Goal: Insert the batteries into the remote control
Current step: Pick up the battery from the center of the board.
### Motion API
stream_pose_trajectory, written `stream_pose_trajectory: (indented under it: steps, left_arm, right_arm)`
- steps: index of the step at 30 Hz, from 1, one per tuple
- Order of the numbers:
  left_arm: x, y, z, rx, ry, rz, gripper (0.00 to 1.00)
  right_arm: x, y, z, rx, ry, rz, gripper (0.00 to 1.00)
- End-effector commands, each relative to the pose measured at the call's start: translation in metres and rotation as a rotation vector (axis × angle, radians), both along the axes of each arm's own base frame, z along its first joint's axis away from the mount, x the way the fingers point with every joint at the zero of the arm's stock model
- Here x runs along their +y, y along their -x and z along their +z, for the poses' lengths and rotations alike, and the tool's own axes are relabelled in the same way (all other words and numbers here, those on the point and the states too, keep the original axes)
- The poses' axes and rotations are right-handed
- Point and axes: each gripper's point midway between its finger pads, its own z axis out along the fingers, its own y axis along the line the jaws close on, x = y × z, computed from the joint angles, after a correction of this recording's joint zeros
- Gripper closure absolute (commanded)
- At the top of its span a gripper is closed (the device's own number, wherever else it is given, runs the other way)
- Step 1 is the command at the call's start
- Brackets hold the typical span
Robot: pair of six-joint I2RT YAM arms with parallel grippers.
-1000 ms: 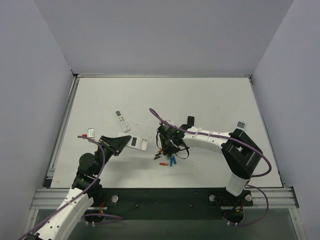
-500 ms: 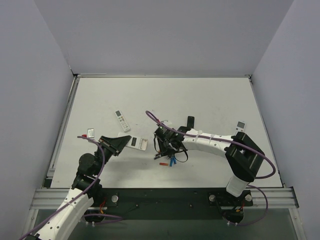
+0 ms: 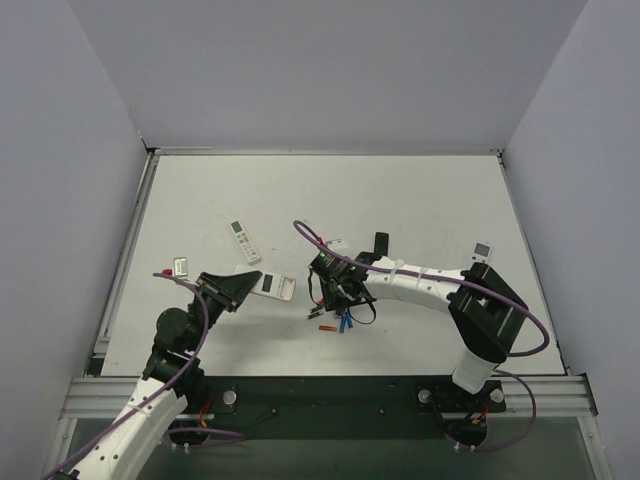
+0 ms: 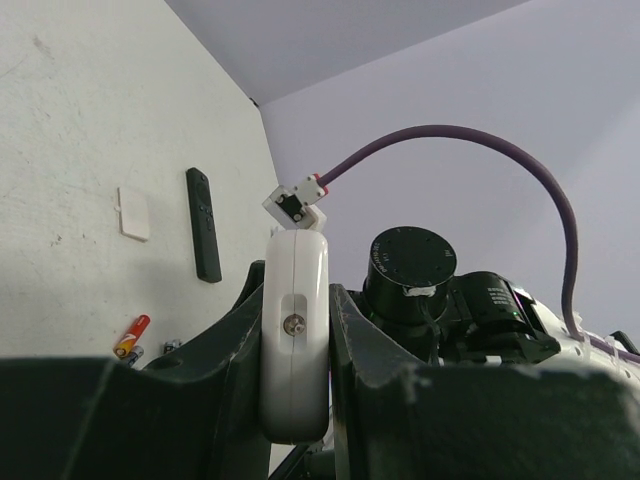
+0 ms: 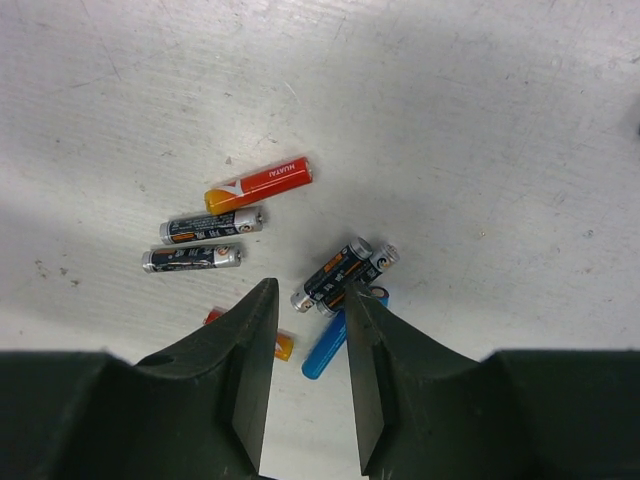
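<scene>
The left gripper [image 4: 296,300] pinched the short white plastic remote control [image 4: 293,375] edge-on between its fingers, well left of the loose, thin cylindrical batteries [image 5: 258,185] (its battery bay faced up). The right gripper [image 5: 310,295] hovered over them, fingers narrowly parted and empty. Picking a battery seemed the step in hand; the next move would call for descending around one dark grey battery [image 5: 340,272] alone.

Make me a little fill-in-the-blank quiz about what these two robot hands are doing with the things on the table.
The left hand is shut on a white ____.
The right hand hangs over the batteries, open and holding ____.
The batteries lie loose on the ____.
Seen through the gap between the right hand's fingers, one battery is coloured ____.
Missing words: remote; nothing; table; blue.
</scene>
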Motion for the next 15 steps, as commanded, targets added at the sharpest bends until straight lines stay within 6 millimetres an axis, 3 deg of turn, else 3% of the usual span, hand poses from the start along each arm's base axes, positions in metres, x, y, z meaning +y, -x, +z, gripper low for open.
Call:
stream_pose_trajectory:
  steps: [1, 15]
  left_arm:
    - [0.0, 0.002, -0.008, -0.009, -0.008, -0.005, 1.0]
    - [0.0, 0.002, -0.009, -0.008, -0.007, -0.005, 1.0]
  right_arm:
    - [-0.006, -0.002, -0.004, 0.009, 0.049, -0.025, 0.72]
    - [0.002, 0.002, -0.018, 0.054, 0.051, 0.013, 0.77]
